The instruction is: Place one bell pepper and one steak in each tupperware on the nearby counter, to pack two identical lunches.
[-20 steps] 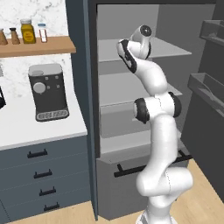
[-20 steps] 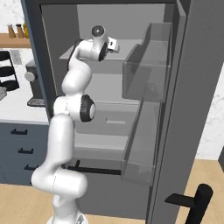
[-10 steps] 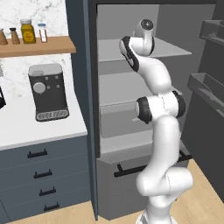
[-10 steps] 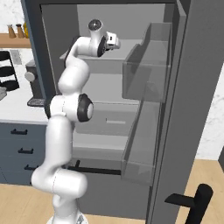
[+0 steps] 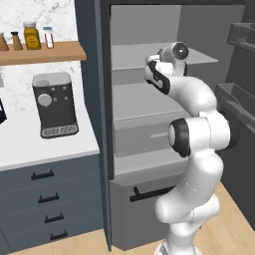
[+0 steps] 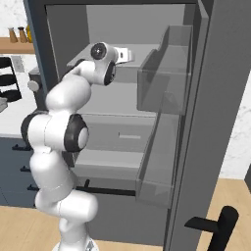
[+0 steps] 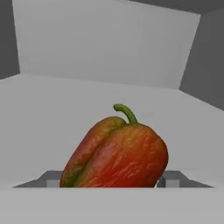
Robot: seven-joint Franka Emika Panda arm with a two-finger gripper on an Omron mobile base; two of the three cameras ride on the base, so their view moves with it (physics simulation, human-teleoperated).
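Left base view has the arm reaching less deep onto the fridge's upper shelf [image 5: 149, 55] than a second ago. Gripper [image 7: 114, 180] jaws have narrowed, flanking the bell pepper [image 7: 117, 154]; grip uncertain. It's glossy red-orange, green-stemmed, leaning on that shelf.

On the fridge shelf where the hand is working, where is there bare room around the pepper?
Bare shelf lies on both sides of the bell pepper and behind it to the back wall. It is tight at the gripper, whose fingers flank the pepper.
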